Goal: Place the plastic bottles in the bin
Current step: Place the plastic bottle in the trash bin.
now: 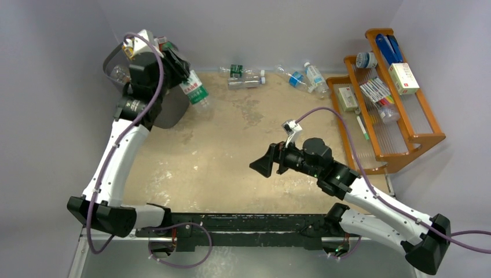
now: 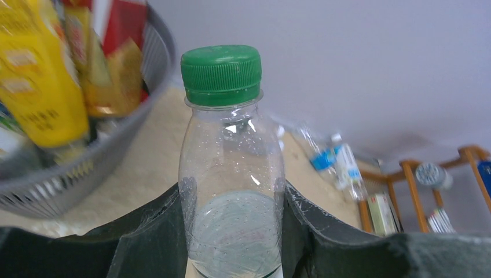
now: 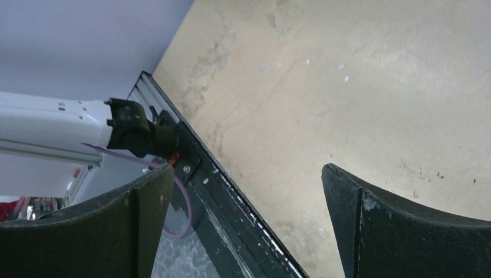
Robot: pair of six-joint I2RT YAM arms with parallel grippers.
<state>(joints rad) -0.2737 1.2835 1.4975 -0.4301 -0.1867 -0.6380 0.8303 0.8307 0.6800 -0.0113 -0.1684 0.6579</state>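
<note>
We see our left gripper (image 2: 234, 237) clamped on a clear bottle (image 2: 231, 174), its dark fingers (image 2: 145, 246) pressing both sides of the body while the green cap (image 2: 220, 74) stands upright above them. At the left the grey bin (image 2: 63, 179) sits on the sandy table (image 2: 150, 168), with a yellow bottle (image 2: 40, 87) and red and yellow packaging inside. Farther back, two more bottles (image 2: 341, 165) with blue labels lie against the pale wall (image 2: 376, 69), near the wooden rack (image 2: 414, 191) at the right.
</note>
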